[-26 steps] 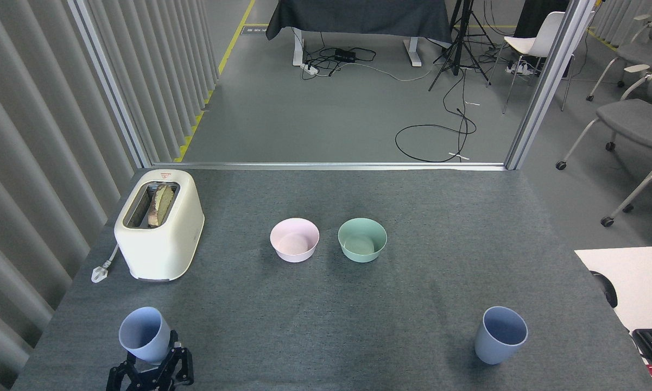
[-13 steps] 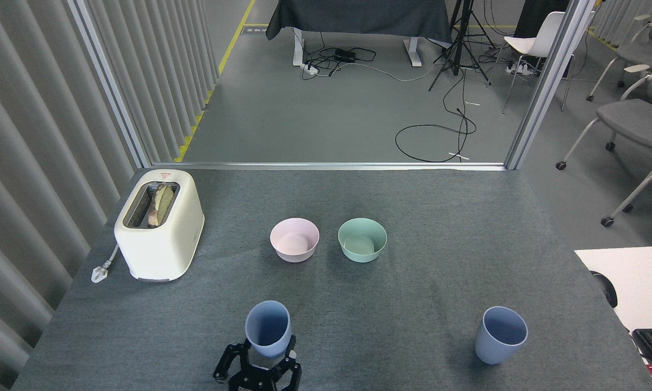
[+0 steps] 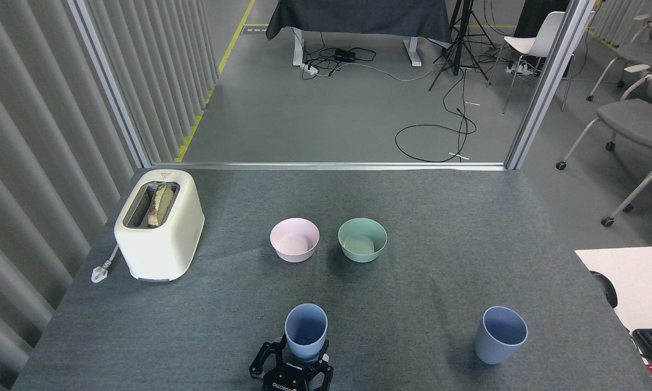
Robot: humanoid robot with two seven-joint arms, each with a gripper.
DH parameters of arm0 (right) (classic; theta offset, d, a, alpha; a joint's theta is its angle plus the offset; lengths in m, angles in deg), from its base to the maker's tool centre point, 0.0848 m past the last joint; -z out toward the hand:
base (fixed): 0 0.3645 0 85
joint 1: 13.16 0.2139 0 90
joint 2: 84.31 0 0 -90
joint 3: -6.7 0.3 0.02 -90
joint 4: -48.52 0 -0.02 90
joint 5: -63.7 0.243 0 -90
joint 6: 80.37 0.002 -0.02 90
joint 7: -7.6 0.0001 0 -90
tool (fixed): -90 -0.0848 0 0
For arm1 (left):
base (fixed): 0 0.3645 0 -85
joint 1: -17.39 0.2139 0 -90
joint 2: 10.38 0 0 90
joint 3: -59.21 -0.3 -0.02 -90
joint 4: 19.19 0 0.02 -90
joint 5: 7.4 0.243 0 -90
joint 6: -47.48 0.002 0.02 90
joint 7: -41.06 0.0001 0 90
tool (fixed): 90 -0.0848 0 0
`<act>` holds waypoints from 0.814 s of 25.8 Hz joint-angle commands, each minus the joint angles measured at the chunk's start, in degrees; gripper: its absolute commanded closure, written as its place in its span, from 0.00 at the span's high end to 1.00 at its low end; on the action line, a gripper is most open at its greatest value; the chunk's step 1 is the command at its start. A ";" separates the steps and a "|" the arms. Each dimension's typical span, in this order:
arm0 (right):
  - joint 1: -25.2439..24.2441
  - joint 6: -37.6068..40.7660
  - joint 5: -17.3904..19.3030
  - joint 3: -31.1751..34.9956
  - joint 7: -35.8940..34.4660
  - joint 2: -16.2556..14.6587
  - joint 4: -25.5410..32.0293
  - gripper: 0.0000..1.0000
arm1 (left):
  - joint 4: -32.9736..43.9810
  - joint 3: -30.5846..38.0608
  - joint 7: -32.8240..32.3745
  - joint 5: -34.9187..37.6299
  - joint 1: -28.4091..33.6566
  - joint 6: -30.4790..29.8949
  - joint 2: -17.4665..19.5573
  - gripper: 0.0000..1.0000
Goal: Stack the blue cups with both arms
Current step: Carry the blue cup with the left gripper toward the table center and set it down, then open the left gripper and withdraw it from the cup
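1 pincer (image 3: 298,365), left, clamped on blue cup (image 3: 305,331), upright.

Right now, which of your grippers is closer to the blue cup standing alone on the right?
Left. My left gripper holds the other blue cup mid-table, left of the free cup. My right gripper is out of view.

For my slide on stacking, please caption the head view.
Left gripper holds one blue cup upright near the table's front; the second blue cup stands apart to its right.
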 commanded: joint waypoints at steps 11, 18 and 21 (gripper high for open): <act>0.00 -0.01 0.00 -0.03 -0.41 0.00 -0.06 1.00 | -0.79 0.09 0.09 -0.75 0.17 0.85 0.14 0.98; 0.00 -0.01 0.26 -0.03 -0.94 0.00 -0.15 1.00 | 0.09 0.17 0.09 -0.84 1.93 0.68 0.49 1.00; 0.00 -0.01 0.35 -0.03 -0.94 0.00 -0.15 1.00 | 2.90 0.26 0.09 -0.84 4.57 0.33 0.67 1.00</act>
